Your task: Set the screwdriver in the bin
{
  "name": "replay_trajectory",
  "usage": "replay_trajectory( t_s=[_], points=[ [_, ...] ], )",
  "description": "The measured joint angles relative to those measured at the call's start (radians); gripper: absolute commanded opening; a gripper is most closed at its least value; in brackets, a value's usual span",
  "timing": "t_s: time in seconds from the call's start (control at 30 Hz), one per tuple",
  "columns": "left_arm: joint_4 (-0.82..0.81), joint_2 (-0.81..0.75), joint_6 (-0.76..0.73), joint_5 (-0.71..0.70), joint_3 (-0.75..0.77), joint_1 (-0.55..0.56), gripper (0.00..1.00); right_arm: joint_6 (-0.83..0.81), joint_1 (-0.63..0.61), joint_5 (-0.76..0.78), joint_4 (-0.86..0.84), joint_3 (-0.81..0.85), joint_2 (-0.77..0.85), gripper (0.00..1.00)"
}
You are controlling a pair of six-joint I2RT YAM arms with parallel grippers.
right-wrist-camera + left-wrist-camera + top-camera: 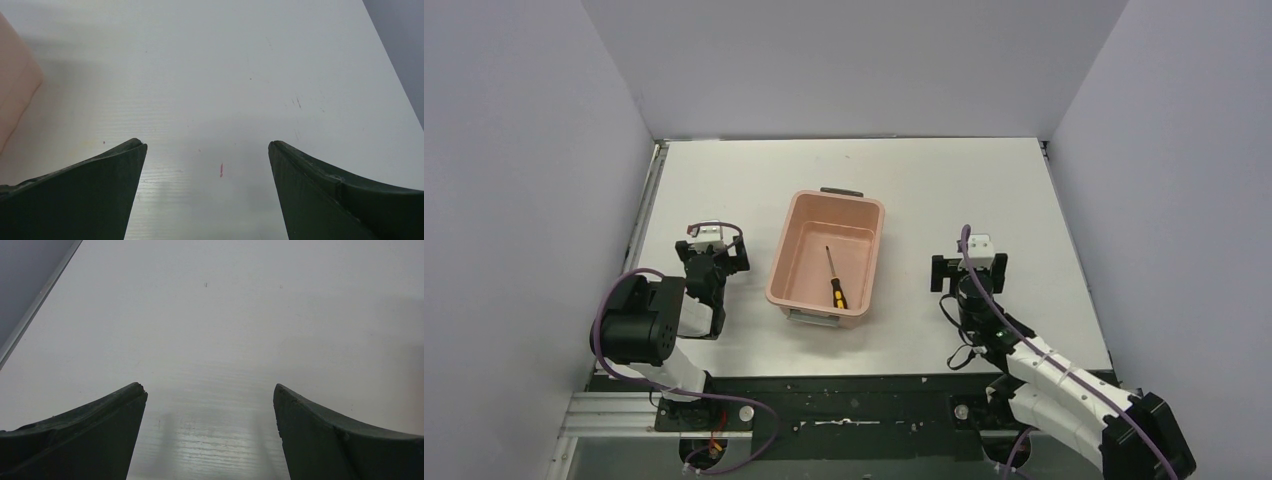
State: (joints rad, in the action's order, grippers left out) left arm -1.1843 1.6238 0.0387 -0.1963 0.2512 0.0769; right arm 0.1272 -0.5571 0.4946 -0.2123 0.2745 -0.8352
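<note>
The salmon-pink bin [801, 220] stands in the middle of the white table. The screwdriver [834, 280], with a yellow-and-black handle and a thin dark shaft, lies inside it on the bin's floor, handle toward the near end. My left gripper [712, 252] is open and empty, to the left of the bin; the left wrist view shows only bare table between its fingers [100, 425]. My right gripper [969, 268] is open and empty, to the right of the bin. In the right wrist view a corner of the bin [15, 85] shows at the left edge.
Grey walls enclose the table on three sides. A metal rail [646, 215] runs along the table's left edge. A small red mark [221, 170] is on the table between the right fingers.
</note>
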Motion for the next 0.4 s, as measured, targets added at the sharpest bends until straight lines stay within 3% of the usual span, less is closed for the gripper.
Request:
replay_trajectory(
  t_s=[0.4],
  points=[
    [0.0, 0.0, 0.0, 0.0, 0.0, 0.0, 0.97, 0.008, 0.0, 0.007, -0.069, -0.001, -0.06, 1.0]
  ],
)
